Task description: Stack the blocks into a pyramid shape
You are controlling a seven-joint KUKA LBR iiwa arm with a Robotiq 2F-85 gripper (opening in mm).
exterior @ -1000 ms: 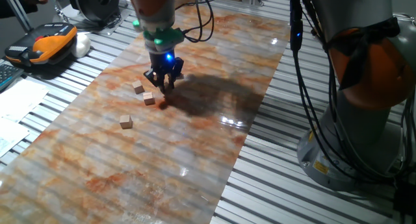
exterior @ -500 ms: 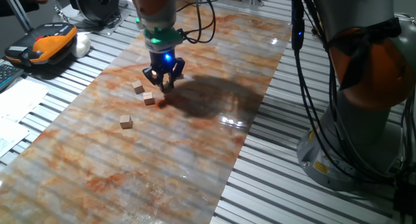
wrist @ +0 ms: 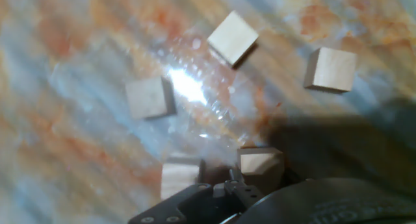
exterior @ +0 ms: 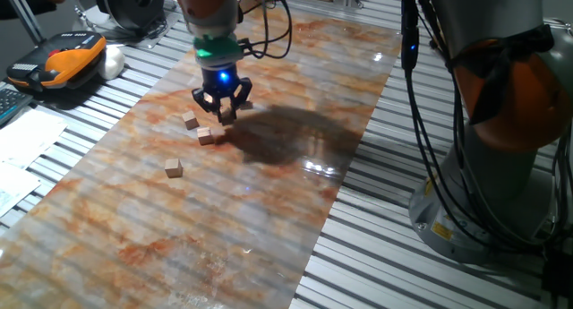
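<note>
The hand view shows five wooden blocks. The fixed view shows three blocks clearly: two near the gripper, one nearer on the left. One gripper is present.

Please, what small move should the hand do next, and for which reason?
Probably keep the fingers as they are and shift the hand a little, to get a clearer view of them before doing more. The hand hangs above the table, and the hand view shows five blocks, none stacked. The two at the lower edge look nearest. Whether the fingers are open is unclear.
</note>
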